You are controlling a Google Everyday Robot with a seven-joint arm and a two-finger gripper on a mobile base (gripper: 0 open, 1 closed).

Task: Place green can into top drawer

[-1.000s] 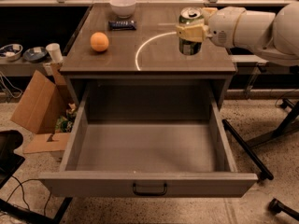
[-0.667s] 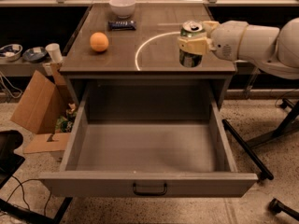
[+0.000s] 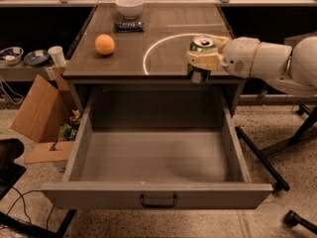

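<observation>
The green can (image 3: 201, 43), with its silver top and pull tab showing, is held upright in my gripper (image 3: 202, 60). The pale fingers (image 3: 210, 59) wrap around its body. The can hangs at the counter's front edge, over the back right of the top drawer (image 3: 153, 157). The drawer is pulled fully open, with a plain grey interior and a small black handle (image 3: 158, 201) on its front panel. My white arm (image 3: 267, 58) reaches in from the right.
On the counter (image 3: 119, 58) sit an orange (image 3: 105, 44), a white bowl (image 3: 130, 6) and a dark snack packet (image 3: 129, 27). An open cardboard box (image 3: 39, 113) stands on the floor at left. Black chair legs (image 3: 262, 157) lie at right.
My gripper has carried the can forward and down, from over the counter to the counter's front edge above the open drawer.
</observation>
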